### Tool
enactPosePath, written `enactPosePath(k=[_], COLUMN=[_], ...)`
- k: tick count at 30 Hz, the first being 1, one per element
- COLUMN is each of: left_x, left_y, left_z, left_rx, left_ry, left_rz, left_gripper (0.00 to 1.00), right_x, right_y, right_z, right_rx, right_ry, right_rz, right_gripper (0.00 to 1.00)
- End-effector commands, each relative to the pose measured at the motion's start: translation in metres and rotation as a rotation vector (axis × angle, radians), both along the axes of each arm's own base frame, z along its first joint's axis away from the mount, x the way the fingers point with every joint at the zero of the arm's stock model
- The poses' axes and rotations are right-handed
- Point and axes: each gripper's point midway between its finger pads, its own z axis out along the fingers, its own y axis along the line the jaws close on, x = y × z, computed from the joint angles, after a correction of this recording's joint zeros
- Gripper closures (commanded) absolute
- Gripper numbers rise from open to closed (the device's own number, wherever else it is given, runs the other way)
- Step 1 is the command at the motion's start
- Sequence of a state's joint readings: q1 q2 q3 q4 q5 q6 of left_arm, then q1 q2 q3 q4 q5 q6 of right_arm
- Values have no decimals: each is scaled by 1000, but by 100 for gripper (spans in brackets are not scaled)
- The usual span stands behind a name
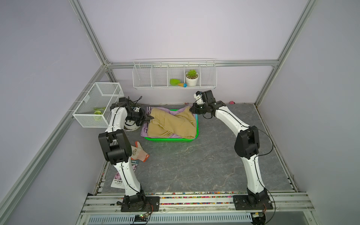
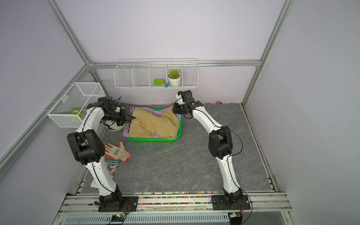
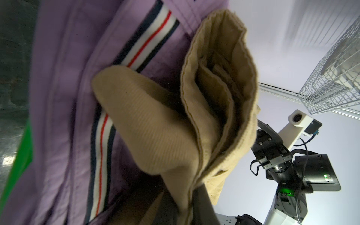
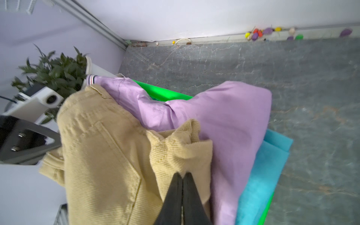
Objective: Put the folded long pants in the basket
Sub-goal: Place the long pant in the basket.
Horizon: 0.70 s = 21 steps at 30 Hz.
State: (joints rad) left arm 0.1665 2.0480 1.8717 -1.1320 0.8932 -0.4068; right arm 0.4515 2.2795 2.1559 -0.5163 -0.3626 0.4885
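Over the green basket (image 1: 169,138), tan trousers (image 1: 169,124) stretch between left claw (image 1: 152,118) and right claw (image 4: 182,173), each clamped shut on opposite ends.

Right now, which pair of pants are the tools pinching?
The tan pants, lying on top: left tool and right tool both pinch its edges. The lilac pants and teal pants lie underneath.

Pale lilac walls (image 1: 175,29) in a metal frame (image 1: 88,33) close me in; under me lies a grey veined stone floor (image 1: 194,165), and a white wire rack (image 1: 142,78) hangs on the back wall.
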Motion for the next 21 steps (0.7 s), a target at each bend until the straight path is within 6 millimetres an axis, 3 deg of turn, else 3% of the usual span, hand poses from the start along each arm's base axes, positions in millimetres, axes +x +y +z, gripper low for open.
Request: enactPosePath(k=[1, 6, 10, 17, 19, 21], left_x=[4, 0, -3, -2, -3, -4], left_y=[36, 38, 41, 57, 55, 55], left_z=[30, 47, 45, 2, -12, -13], left_rx=[35, 70, 98, 203, 185, 184], left_ry=[-102, -136, -128, -30, 11, 10], left_rz=[80, 90, 95, 110, 98, 100], left_gripper=[100, 100, 100, 99, 87, 71], right_x=[13, 27, 35, 51, 54, 56], right_y=[-5, -26, -45, -46, -43, -41], right_z=[29, 64, 74, 42, 26, 18], right_rx=[23, 83, 117, 127, 134, 127], right_ry=[-95, -216, -280, -234, -176, -155], right_rz=[-25, -121, -197, -228, -229, -229], right_gripper=[100, 100, 100, 100, 100, 88])
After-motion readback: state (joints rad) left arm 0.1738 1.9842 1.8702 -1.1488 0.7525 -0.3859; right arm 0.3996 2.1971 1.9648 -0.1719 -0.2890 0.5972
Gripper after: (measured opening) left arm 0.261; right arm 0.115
